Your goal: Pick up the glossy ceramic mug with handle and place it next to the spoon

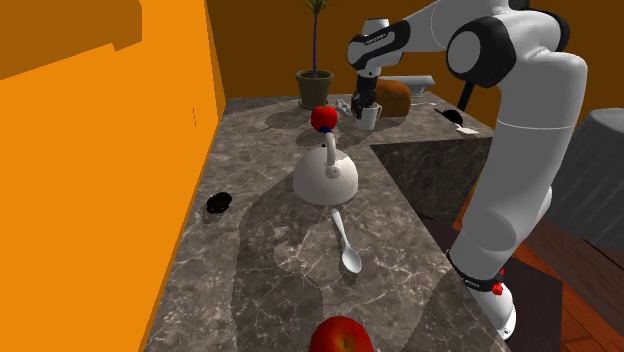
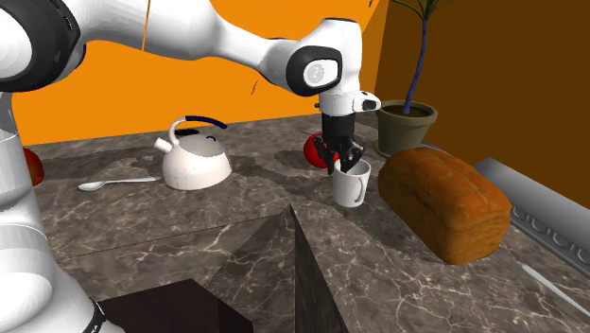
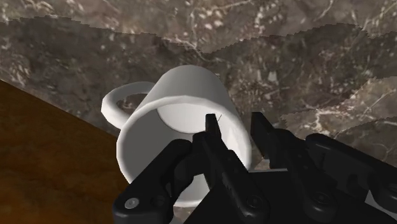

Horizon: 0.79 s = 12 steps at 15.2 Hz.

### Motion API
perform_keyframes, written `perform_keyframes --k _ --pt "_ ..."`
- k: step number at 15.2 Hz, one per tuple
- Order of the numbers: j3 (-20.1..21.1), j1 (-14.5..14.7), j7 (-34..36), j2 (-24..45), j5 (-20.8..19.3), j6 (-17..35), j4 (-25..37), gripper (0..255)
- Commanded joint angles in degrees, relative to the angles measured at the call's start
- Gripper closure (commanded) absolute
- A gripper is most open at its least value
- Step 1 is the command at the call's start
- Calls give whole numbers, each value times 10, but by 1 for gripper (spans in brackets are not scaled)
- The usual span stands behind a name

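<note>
White mug, handled, upright on the marbled worktop beside a bread loaf. Tool clenched on its rim, one finger inside. Spoon well apart.

- Near edge of the counter: the apple is cut off below.
- Wall edge: a black thing, too small to name.
- The mug: rim partly behind the gripper.
</note>
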Motion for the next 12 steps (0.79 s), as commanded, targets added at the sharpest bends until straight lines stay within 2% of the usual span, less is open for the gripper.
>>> perform_keyframes --k 1,8,12 --pt "0 0 0 0 0 0 0 255" --pt "0 0 0 0 0 0 0 255" --pt "-1 0 1 -6 -2 -29 23 255"
